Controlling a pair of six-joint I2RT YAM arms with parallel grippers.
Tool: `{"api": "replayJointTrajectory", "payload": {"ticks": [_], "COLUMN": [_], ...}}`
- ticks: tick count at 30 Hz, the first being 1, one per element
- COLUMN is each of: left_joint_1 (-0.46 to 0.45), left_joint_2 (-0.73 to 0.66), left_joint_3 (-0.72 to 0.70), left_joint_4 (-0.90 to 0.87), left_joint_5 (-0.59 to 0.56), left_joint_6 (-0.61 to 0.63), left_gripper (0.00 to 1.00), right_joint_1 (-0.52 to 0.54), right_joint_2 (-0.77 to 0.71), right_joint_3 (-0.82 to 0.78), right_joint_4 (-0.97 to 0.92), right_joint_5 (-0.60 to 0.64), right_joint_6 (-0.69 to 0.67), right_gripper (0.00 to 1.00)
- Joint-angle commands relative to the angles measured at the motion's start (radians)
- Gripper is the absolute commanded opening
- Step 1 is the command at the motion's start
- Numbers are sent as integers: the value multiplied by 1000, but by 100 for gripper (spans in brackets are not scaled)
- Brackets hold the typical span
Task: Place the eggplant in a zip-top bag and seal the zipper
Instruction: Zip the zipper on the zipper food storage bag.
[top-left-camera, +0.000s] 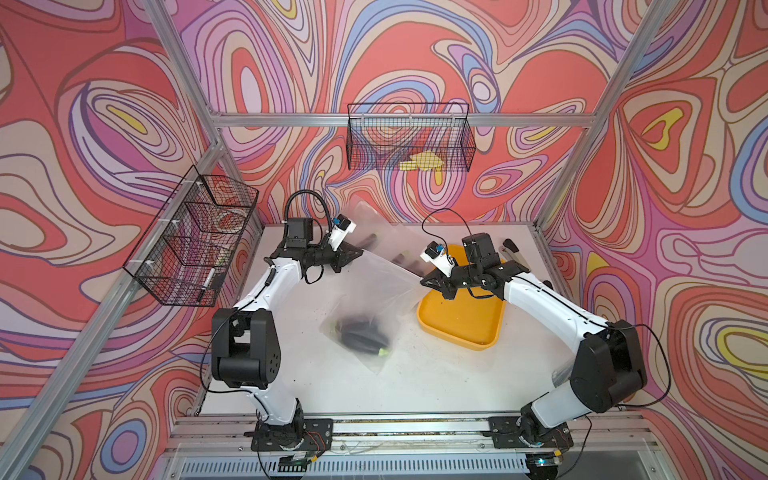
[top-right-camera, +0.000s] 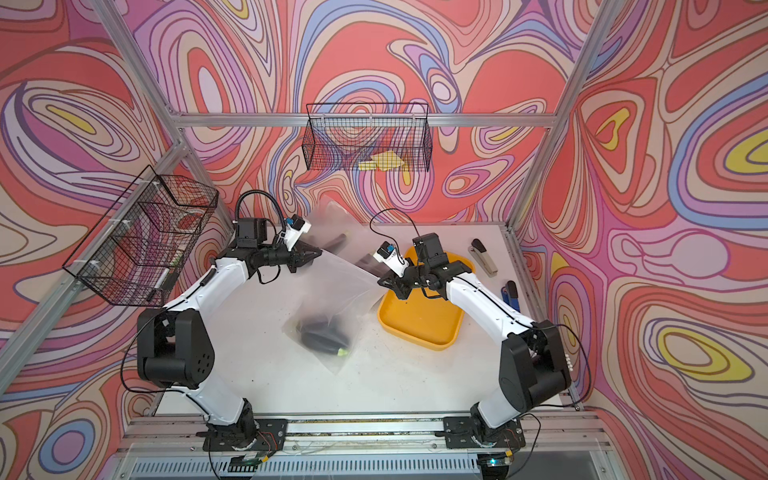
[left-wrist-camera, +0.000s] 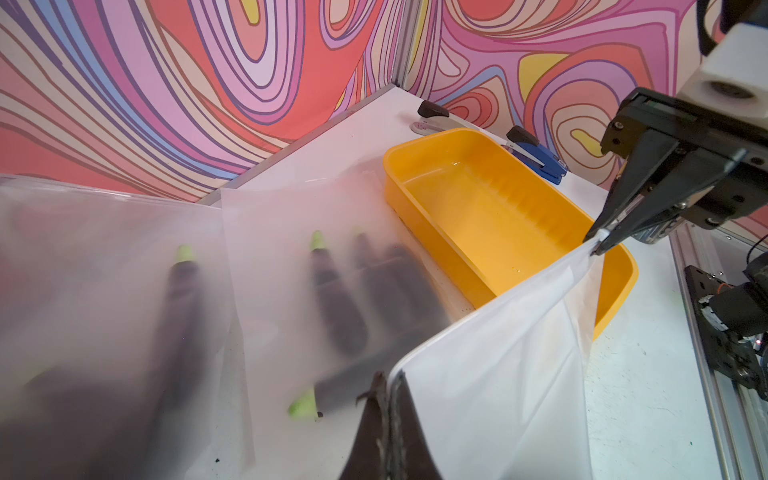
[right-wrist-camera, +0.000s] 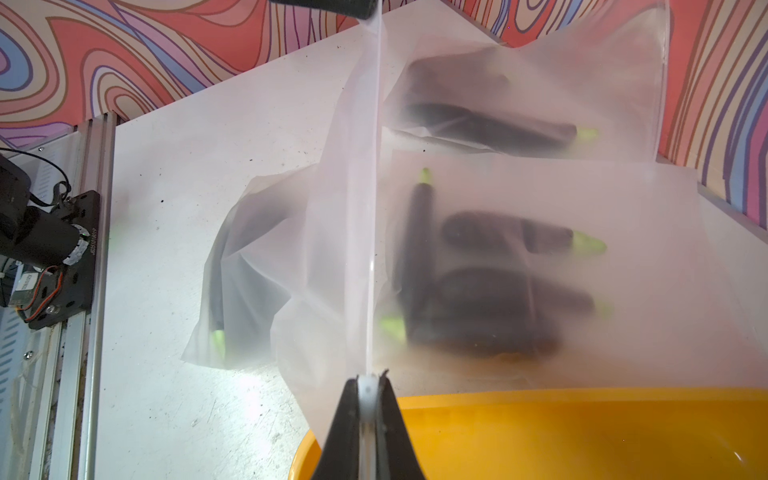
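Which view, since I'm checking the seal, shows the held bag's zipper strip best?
Right wrist: the zipper strip runs close and lengthwise from the right gripper to the left gripper. Left wrist shows it obliquely; both top views, only a thin line.

We see eggplant (top-left-camera: 360, 335) in bag (top-left-camera: 374, 286), frame ctr, on tabletop (top-left-camera: 415, 386); tray (top-left-camera: 465, 320) just right of it; other bags (top-left-camera: 374, 226) behind, twd top; stapler (top-right-camera: 483, 257) upper right.

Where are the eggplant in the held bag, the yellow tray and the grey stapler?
eggplant (top-left-camera: 359, 334), in a top view, its dark body.
yellow tray (top-left-camera: 461, 320), in a top view, bare floor.
grey stapler (top-right-camera: 485, 261), in a top view, middle of its body.
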Motion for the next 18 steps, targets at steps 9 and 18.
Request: {"api": "replayJointTrajectory", "payload": {"ticks": [9,18], "left_joint_1": [63,63], "left_joint_2": [-13,-13], "left_joint_3": [3,2], "left_joint_4": [76,79], "left_joint_5": [-81,-75], "left_joint_6": [-5,-7], "left_gripper": [0,0], "right_joint_1": [-40,-46], "right_joint_2": [-38,-51], "right_joint_3": [-35,-52], "right_joint_4": [-149,-155], "right_joint_5": [43,51], "right_joint_6": [3,6], "right_gripper": [1,1]}}
